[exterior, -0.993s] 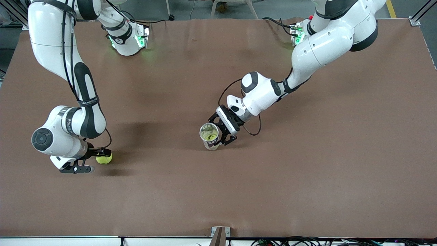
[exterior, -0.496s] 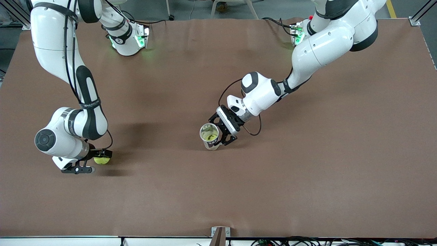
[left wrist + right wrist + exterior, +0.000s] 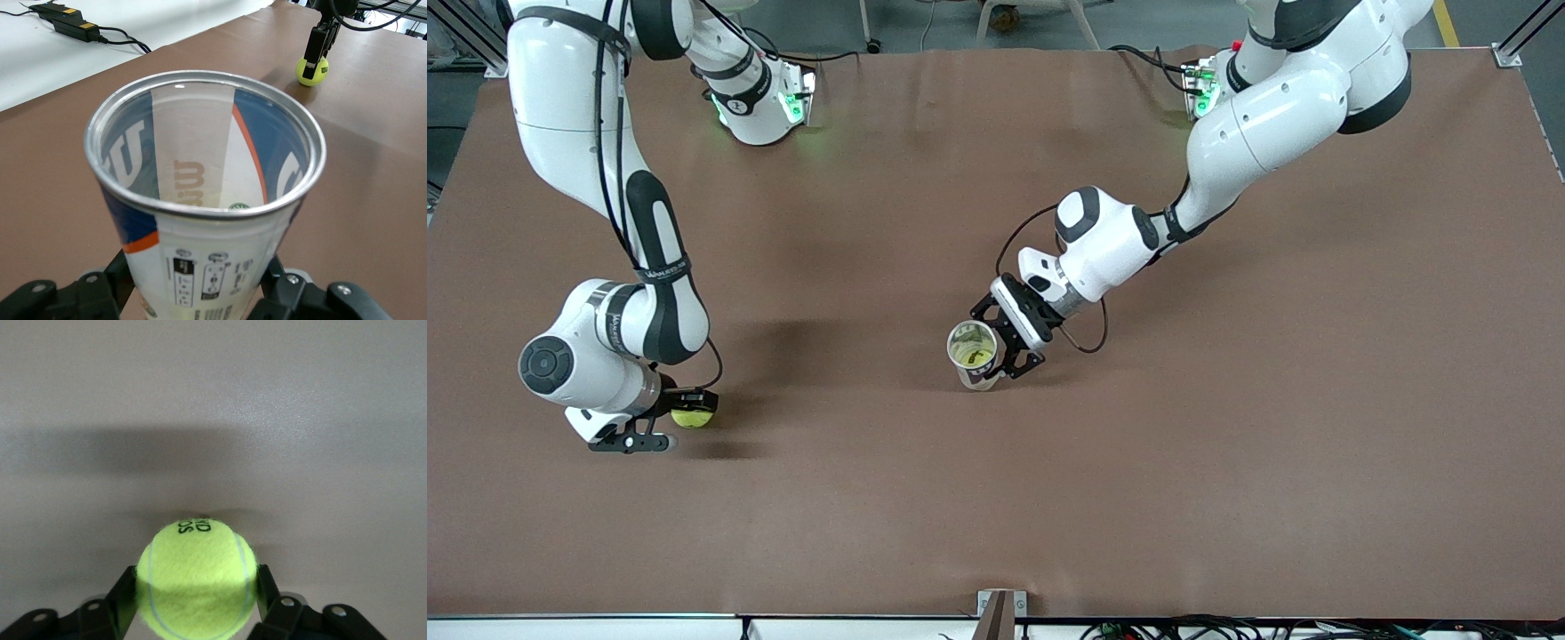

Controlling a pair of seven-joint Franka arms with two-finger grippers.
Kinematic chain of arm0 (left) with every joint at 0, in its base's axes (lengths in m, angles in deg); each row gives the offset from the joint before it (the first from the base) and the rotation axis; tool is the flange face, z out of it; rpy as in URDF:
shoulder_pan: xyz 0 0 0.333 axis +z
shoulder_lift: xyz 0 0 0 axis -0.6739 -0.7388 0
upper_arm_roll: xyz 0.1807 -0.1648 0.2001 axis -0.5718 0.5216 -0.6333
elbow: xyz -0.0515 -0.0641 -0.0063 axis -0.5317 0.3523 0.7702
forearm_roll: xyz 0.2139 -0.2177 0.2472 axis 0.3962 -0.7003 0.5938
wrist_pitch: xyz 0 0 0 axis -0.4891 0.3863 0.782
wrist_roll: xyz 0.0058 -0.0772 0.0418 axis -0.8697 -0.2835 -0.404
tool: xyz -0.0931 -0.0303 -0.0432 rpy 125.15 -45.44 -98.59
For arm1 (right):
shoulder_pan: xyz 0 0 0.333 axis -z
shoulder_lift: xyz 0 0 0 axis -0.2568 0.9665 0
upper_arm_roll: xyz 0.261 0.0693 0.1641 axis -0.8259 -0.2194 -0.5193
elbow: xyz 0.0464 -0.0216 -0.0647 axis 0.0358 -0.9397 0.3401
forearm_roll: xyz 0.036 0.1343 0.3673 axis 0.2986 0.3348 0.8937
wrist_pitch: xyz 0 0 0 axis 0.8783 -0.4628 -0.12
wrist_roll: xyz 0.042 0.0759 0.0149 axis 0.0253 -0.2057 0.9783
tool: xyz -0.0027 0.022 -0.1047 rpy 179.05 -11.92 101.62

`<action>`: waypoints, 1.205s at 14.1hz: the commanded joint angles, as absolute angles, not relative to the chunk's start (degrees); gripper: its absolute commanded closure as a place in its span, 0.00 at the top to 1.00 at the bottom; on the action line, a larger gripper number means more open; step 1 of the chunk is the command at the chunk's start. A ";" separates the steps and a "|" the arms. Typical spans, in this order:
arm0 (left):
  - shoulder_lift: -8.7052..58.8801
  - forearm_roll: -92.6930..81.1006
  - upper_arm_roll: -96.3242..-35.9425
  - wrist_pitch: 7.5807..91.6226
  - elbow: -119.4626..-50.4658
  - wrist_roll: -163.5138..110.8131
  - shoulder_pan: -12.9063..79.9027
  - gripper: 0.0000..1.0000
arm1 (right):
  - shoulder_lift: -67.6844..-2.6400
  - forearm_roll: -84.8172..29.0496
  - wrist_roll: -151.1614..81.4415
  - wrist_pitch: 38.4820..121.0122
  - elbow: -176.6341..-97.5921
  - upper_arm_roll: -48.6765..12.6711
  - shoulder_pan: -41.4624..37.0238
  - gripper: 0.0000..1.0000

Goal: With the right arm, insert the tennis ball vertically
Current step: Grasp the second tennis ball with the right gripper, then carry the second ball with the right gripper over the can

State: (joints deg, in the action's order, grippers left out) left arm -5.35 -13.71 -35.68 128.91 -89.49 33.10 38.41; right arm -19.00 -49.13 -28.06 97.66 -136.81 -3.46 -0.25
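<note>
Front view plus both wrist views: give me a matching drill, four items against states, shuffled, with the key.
Items
1. tennis ball
2. ball can
3. right gripper
4. left gripper

States
A. upright, open mouth facing up, near the table's middle
B. shut on the can's body
C. yellow-green, on the tabletop toward the right arm's end
D. fingers against both sides of the ball

Pairs: 1-C, 2-A, 3-D, 4-B
</note>
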 commanded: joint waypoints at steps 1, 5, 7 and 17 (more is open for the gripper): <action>-5.01 -13.33 -34.19 128.70 -90.72 33.80 40.35 0.76 | -18.81 -48.21 -27.32 97.90 -136.53 -4.12 0.38 0.44; -5.01 -13.24 -34.19 128.70 -90.63 33.80 40.44 0.76 | -19.34 -48.29 -25.83 95.45 -136.62 -4.12 -0.67 0.31; -5.01 -13.24 -34.19 128.70 -90.63 33.80 40.44 0.76 | -22.31 -48.12 -26.36 88.70 -135.92 -4.12 -1.90 0.30; -5.10 -13.33 -33.22 128.52 -91.16 33.80 41.32 0.76 | -30.77 -16.42 -30.22 73.90 -127.39 -4.38 -11.83 0.30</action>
State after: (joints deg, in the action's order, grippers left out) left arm -5.37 -13.71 -34.54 128.76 -89.88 33.10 39.94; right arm -30.93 -22.08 -29.21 73.50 -127.13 -4.42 -9.48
